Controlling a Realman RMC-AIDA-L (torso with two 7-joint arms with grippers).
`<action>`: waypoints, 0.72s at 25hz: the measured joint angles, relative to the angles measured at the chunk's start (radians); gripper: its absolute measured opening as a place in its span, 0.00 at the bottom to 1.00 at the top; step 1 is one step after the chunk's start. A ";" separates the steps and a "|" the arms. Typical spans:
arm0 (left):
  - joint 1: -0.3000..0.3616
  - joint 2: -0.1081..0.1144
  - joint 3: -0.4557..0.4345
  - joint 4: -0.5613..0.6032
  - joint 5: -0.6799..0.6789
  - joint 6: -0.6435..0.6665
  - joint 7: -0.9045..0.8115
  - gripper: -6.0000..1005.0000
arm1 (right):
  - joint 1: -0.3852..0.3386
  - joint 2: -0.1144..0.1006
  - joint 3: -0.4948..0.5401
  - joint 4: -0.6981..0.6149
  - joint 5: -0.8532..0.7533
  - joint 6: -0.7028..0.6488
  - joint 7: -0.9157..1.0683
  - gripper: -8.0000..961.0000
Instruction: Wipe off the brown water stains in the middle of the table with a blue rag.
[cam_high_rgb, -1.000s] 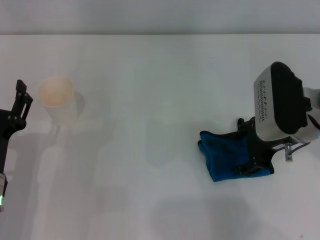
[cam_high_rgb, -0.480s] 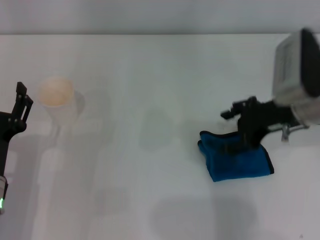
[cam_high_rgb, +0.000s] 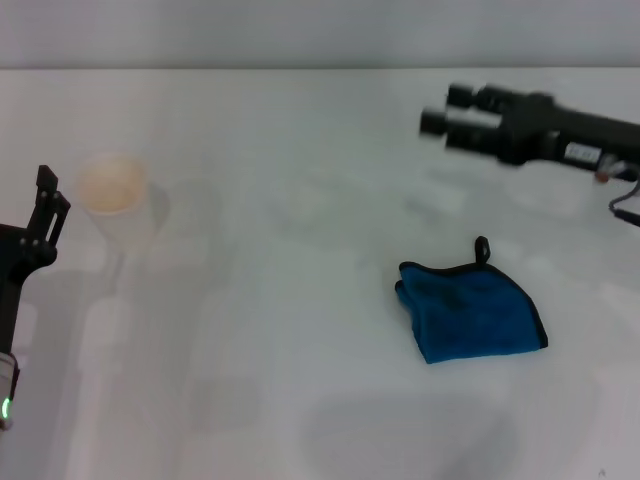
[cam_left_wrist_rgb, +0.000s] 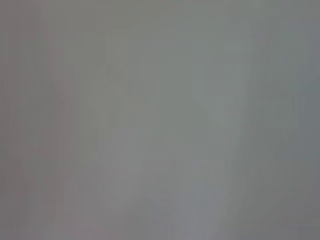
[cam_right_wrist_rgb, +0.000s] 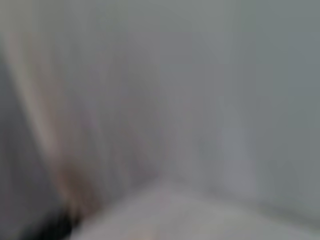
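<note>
Hanging above the far right part of the table (cam_high_rgb: 300, 400), well apart from the blue rag (cam_high_rgb: 472, 312), the right gripper (cam_high_rgb: 436, 110) points toward the robot's left and carries nothing; its fingers are spread. Left gripper (cam_high_rgb: 48, 195) rests parked at the left edge, just beside a whitish cup (cam_high_rgb: 120, 200), its finger state not discernible. Blue rag lies crumpled and released on the table right of centre, loop toward the far side, and no brown stain is discernible in the middle, so the wiping appears finished, in my judgement.
</note>
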 joint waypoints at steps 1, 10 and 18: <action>0.000 0.000 0.000 0.000 0.001 0.000 0.000 0.86 | 0.000 -0.001 0.007 0.065 0.098 -0.008 -0.055 0.82; -0.009 0.000 0.001 0.001 0.003 0.006 0.000 0.86 | -0.005 0.006 0.012 0.370 0.581 -0.006 -0.589 0.81; -0.006 0.000 0.006 0.002 0.003 0.007 0.000 0.86 | 0.008 0.015 0.013 0.596 0.918 0.055 -1.220 0.81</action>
